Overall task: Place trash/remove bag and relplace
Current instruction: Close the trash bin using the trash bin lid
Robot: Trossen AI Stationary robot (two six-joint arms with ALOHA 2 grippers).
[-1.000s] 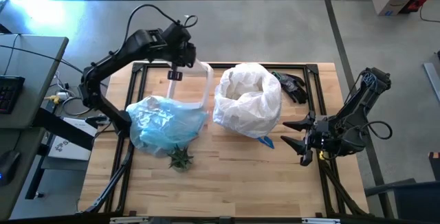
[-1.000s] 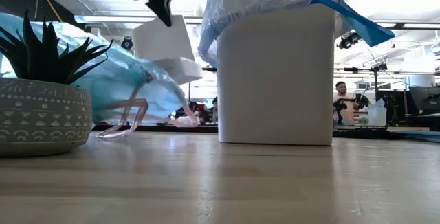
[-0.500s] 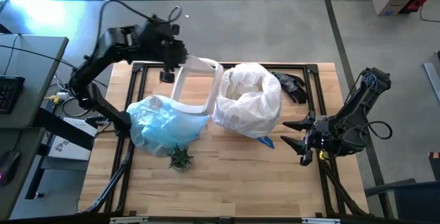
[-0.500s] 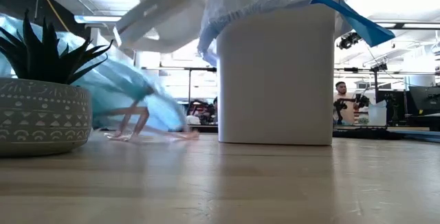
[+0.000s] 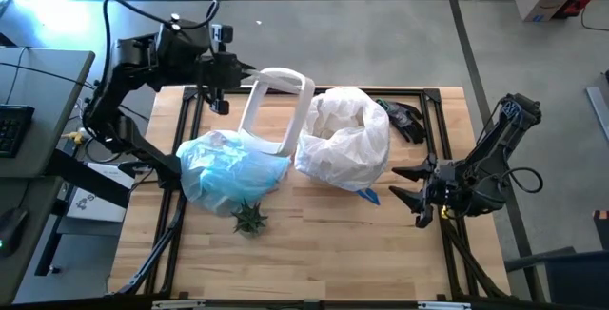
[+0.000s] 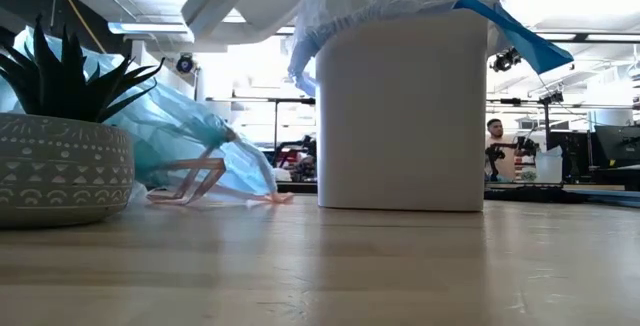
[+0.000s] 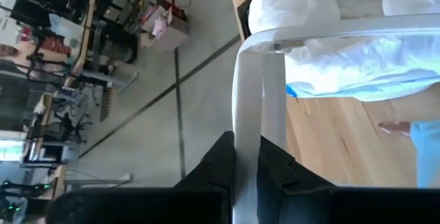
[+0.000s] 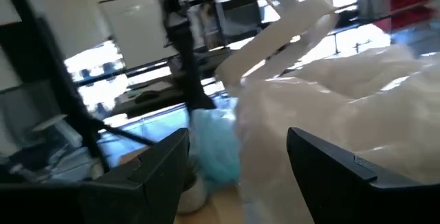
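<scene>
My left gripper (image 5: 231, 70) hangs over the table's far left, shut on a white rounded frame (image 5: 299, 110), which also shows at the top of the low view (image 6: 240, 1). Below it a filled light-blue bag (image 5: 226, 167) lies on the table; brownish trash (image 6: 195, 176) shows through its wall. A white bin (image 6: 400, 116) stands mid-table with a pale liner (image 5: 343, 134) draped over its rim. My right gripper (image 5: 404, 184) waits open right of the bin, holding nothing. My left gripper pinches one bar of the white frame (image 7: 247, 141) between its two fingers (image 7: 223, 165); the bar runs on past the fingertips. The fingers come from the far left, slanting down. The frame is lifted clear of the table and tilted, its held end highest.
A small spiky plant in a patterned pot (image 5: 249, 218) stands just in front of the blue bag. A black object (image 5: 402, 118) lies far right of the bin. A blue tie (image 6: 520, 31) sticks out from the bin's liner. Bare wood fills the near half.
My left gripper has risen and drawn back toward the table's far left corner, tipping from pointing down toward level. The white frame went with it, from lying low over the blue bag to hanging high and tilted. The blue bag's top has sagged and settled.
</scene>
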